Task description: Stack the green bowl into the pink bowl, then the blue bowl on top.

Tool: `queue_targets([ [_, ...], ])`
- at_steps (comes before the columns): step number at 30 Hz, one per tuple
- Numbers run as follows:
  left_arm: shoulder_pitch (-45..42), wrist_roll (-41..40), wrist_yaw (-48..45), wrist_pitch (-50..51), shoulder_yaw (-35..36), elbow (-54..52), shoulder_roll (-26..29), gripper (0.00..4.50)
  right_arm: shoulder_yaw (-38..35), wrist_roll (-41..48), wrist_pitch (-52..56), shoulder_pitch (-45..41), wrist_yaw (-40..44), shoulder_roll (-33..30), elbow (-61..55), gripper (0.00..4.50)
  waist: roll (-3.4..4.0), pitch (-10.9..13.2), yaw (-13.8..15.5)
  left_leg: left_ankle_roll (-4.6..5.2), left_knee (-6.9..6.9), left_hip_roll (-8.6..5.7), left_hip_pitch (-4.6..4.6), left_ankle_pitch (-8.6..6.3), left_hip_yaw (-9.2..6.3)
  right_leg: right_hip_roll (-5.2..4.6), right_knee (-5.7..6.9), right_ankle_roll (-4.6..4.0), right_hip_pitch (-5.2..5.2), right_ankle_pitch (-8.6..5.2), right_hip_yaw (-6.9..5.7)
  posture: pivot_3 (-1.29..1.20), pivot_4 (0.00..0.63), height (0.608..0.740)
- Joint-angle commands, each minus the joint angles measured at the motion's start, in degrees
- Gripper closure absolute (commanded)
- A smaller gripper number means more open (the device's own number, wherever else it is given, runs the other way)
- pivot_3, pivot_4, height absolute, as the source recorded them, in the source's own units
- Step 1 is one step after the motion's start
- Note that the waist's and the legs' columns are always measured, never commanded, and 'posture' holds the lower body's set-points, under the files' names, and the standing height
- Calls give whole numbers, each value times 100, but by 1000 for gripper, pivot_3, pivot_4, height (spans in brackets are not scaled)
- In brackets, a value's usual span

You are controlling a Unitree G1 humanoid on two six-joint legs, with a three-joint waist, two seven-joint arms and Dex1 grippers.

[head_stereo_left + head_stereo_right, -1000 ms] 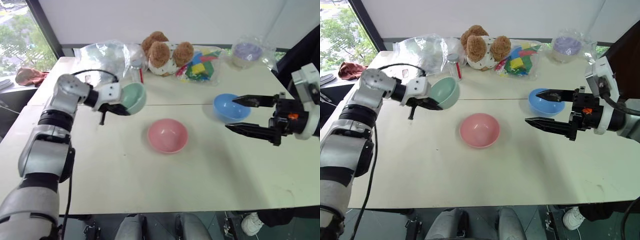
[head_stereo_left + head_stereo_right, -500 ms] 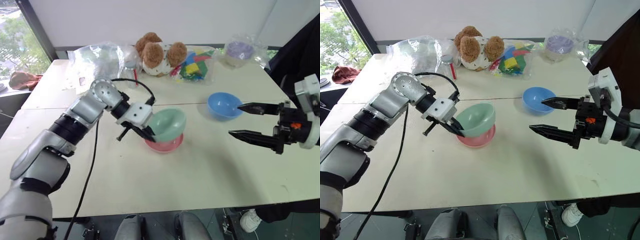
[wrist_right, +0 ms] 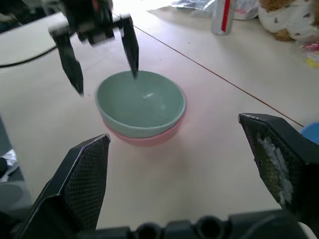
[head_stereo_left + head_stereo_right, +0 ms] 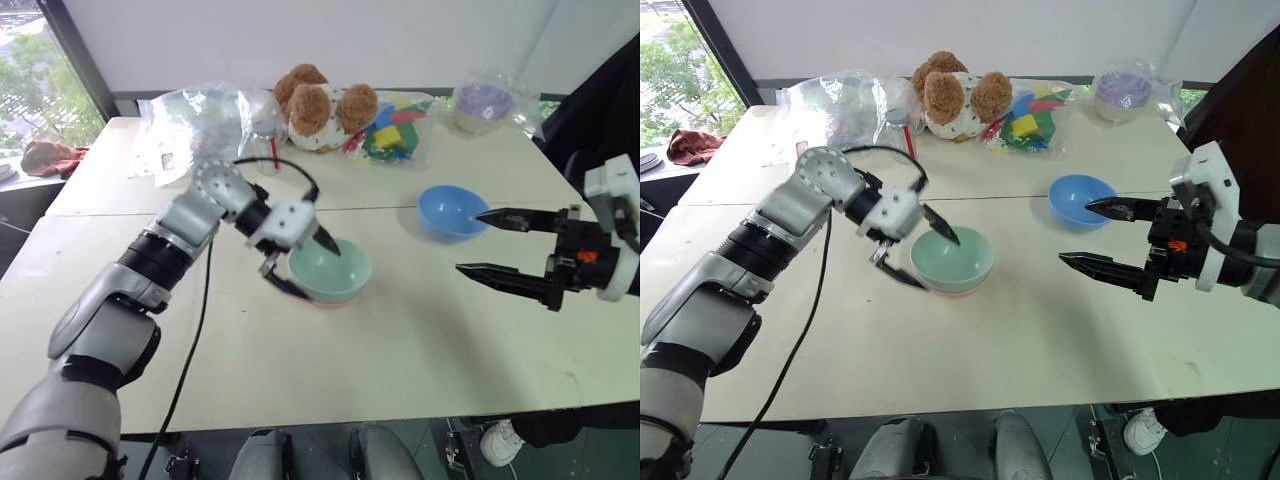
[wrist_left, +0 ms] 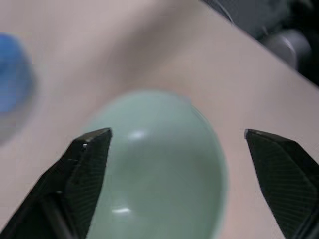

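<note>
The green bowl [image 4: 334, 270] sits upright inside the pink bowl [image 4: 950, 291], whose rim shows just under it, at the table's middle. My left gripper [image 4: 937, 263] is open, one finger over the bowl's inside and the other outside its left rim, holding nothing. In the left wrist view the green bowl [image 5: 164, 169] lies between the spread fingers. The blue bowl [image 4: 452, 210] stands alone to the right. My right gripper [image 4: 470, 241] hovers open just right of it, fingers pointing left, empty. The right wrist view looks over the stacked green bowl [image 3: 142, 102] and pink bowl [image 3: 144, 137].
Along the table's far edge stand a teddy bear [image 4: 325, 105], a bag of coloured toys [image 4: 395, 130], a lavender bowl in clear plastic [image 4: 485, 100], a crumpled clear bag [image 4: 205, 115] and a small bottle [image 4: 272, 150]. A seam runs across the tabletop.
The left gripper carried the green bowl to the right and lowered it into the pink bowl, then opened and let it go. The right gripper stayed open in place.
</note>
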Motion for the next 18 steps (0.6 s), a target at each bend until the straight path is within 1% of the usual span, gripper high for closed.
queue_targets([
  [1,-36,-445,272,940,989,-402,400,21,756,-752,-273,-451,-333,-95,279,0,4,-2,-27,0,-1,2,3,0,0,4,0,0,0,0,0,0,150,740],
  [5,634,-764,463,1912,1682,-1254,1044,21,2047,-1670,-224,-1467,-589,46,1127,0,11,-4,-113,-4,-11,5,8,2,-1,3,6,0,-3,0,4,0,150,740],
  [7,1221,-980,492,2368,2020,-1883,1476,21,2780,-2278,-336,-2070,-554,235,1871,0,12,-4,-131,-8,-10,6,8,4,1,-3,7,0,-5,0,6,0,150,740],
  [9,1726,-1129,638,2682,2308,-2398,1744,21,3363,-2828,-576,-2598,-442,491,2658,0,10,-2,-139,-16,-9,7,6,9,2,-4,6,0,-6,0,7,0,150,740],
  [12,2296,-1274,903,2950,2704,-2867,1955,21,3979,-3483,-1114,-3234,-91,905,3868,0,8,-1,-78,-15,-8,4,3,9,3,-4,6,-1,-7,0,4,0,150,740],
  [15,2729,-1574,1221,3292,3231,-3166,2026,21,4446,-4098,-1718,-3835,181,1355,5225,0,9,-1,0,-15,-9,2,1,9,7,-5,2,0,-9,0,4,0,150,740],
  [18,3045,-1829,1502,3568,3660,-3380,2040,21,4645,-4495,-2155,-4280,383,1706,6251,0,9,0,31,-24,-11,2,-1,13,7,-7,0,-1,-11,0,2,0,150,740],
])
